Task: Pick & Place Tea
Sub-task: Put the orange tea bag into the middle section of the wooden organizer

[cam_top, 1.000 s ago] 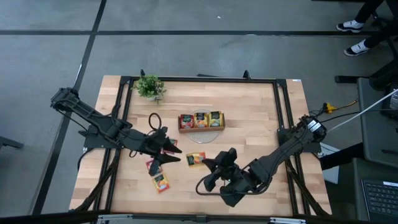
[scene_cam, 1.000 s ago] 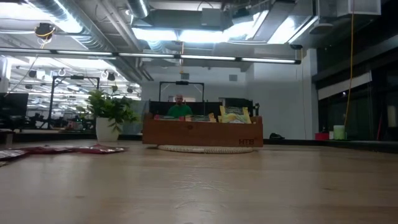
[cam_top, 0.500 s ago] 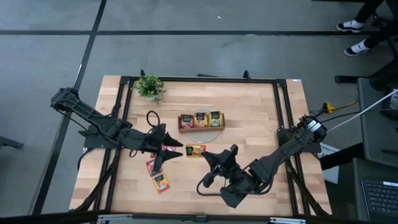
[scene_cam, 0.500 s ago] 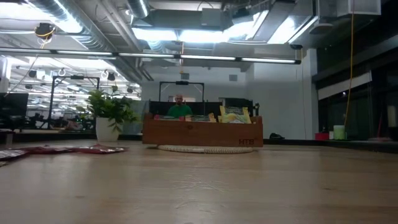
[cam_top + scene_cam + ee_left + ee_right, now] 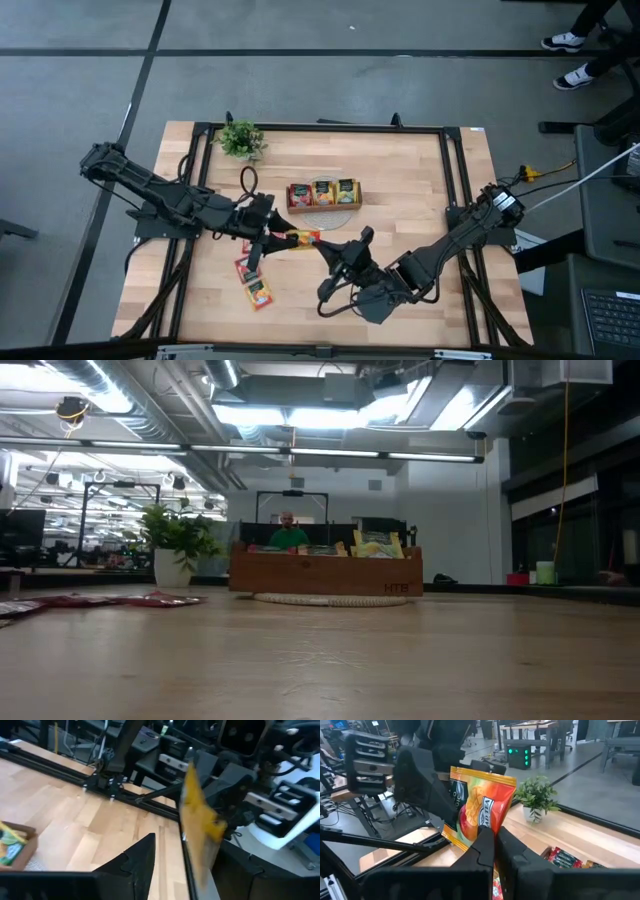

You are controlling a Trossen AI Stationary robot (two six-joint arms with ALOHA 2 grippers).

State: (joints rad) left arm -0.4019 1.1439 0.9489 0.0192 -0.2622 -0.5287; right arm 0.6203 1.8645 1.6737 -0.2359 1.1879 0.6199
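A: Now, item one: orange sachet (image 5: 482, 812), upright, off the desk (image 5: 420, 180), between the two claws near mid-desk, in front of the tray (image 5: 324, 194).

B: Holder?

A: Right claw (image 5: 494, 839), fingers pinched shut on the sachet's lower edge. Left claw (image 5: 268, 238) is at the sachet's other side; in its wrist view the sachet stands edge-on between its parted fingers (image 5: 142, 857), one plainly clear of it. Whether the other touches, cannot tell.

B: Other stock?

A: Three sachets (image 5: 253, 280) flat on the desk beneath the left arm, a red one partly hidden by that claw. Tray holds red, orange and yellow-green sachets in separate compartments. Plant (image 5: 240, 140) at the far corner, well apart.

B: Risks?

A: My reading: this looks like a handover. If the right claw lets go before the left has closed, the sachet falls among the loose ones. If both grip and pull apart, the thin packet may crease or tear. A grip on an edge alone lets it swivel, so it could reach the tray tilted and catch on a wall.
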